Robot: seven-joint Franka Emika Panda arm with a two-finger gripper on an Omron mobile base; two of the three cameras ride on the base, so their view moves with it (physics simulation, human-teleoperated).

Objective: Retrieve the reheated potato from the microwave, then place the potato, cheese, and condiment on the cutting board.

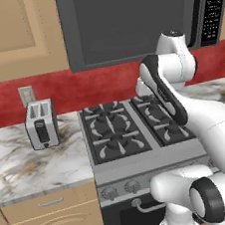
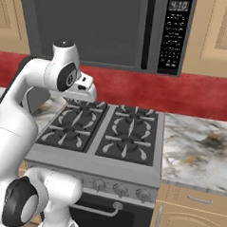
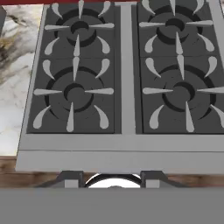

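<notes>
The microwave [image 1: 127,22] [image 2: 92,23] hangs over the stove with its wide dark door shut, and its button panel and clock sit at the right. The potato is hidden behind that door. The cheese, the condiment and the cutting board are out of view. My gripper [image 3: 112,178] points down at the stove from above its front edge. Its two dark fingertips [image 3: 70,178] stand apart with nothing between them. In the right base view my hand [image 2: 86,89] hovers over the stove's back left, below the microwave.
A gas stove [image 1: 121,128] [image 2: 109,129] [image 3: 127,65] with dark burner grates lies below the hand. A silver toaster [image 1: 40,124] stands on the marble counter [image 1: 31,165] to the left. More counter [image 2: 194,149] stretches right of the stove. Wooden cabinets flank the microwave.
</notes>
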